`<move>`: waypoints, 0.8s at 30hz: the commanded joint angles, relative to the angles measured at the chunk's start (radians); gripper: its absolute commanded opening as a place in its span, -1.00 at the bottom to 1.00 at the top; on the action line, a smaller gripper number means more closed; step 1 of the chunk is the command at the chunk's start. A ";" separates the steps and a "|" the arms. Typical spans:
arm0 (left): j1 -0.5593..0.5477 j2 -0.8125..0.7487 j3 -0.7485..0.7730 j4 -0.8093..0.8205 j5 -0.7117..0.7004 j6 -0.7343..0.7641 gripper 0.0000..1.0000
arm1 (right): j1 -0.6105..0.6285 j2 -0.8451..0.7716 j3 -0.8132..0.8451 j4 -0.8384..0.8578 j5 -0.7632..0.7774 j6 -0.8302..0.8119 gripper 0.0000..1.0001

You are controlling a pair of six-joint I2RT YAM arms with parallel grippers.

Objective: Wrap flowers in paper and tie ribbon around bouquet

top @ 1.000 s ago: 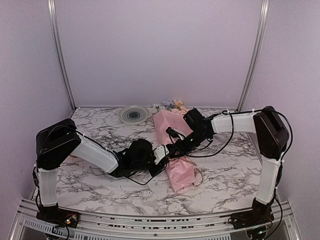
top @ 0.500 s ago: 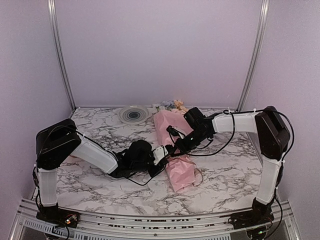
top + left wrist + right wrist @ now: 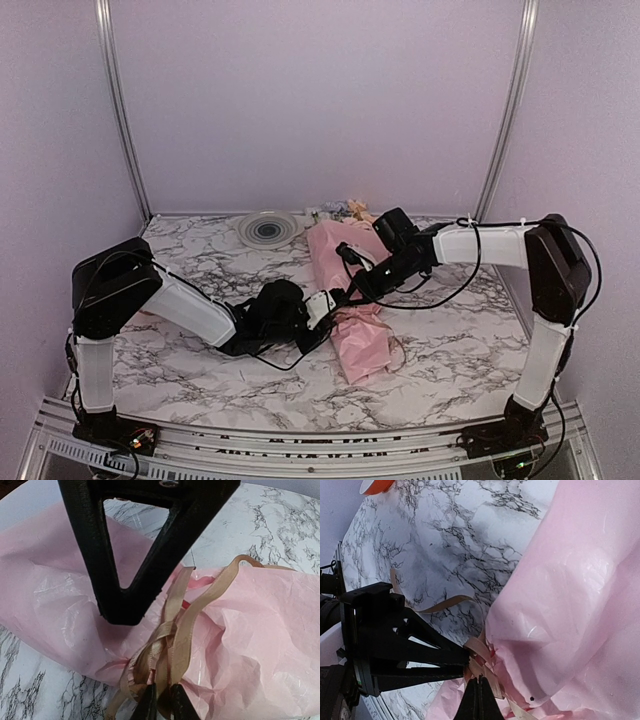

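Bouquet (image 3: 360, 345) is lying on the worktop (image 3: 450, 340), ribbon (image 3: 175, 640) bunching around its middle. Left gripper (image 3: 162, 703) is pinching the ribbon strands there. Right gripper (image 3: 479, 685) is closing fully beside that bunch; whether it is gripping anything, I cannot tell.

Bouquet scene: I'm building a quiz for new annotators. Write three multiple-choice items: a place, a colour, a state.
1. Where is the bouquet? A) far-left corner B) middle of the table C) held in the air
2. What colour is the ribbon? A) tan-beige B) blue C) green
3. The left hand is: A) wide open B) shut on the ribbon C) gripping a bare stem
Answers: 1 B, the top view shows it lying mid-table; 2 A, both wrist views show tan strands; 3 B, the strands are pinched in it.
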 commanded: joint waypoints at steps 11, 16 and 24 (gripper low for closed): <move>0.005 -0.018 0.003 0.026 0.010 -0.015 -0.76 | 0.017 0.057 0.033 -0.022 0.044 -0.056 -0.59; 0.004 -0.017 0.007 0.026 0.011 -0.014 -0.75 | 0.022 0.065 0.035 -0.025 0.042 -0.066 -0.56; 0.004 -0.025 -0.001 0.026 -0.001 -0.012 -0.75 | 0.023 0.094 0.044 -0.025 0.021 -0.068 -0.67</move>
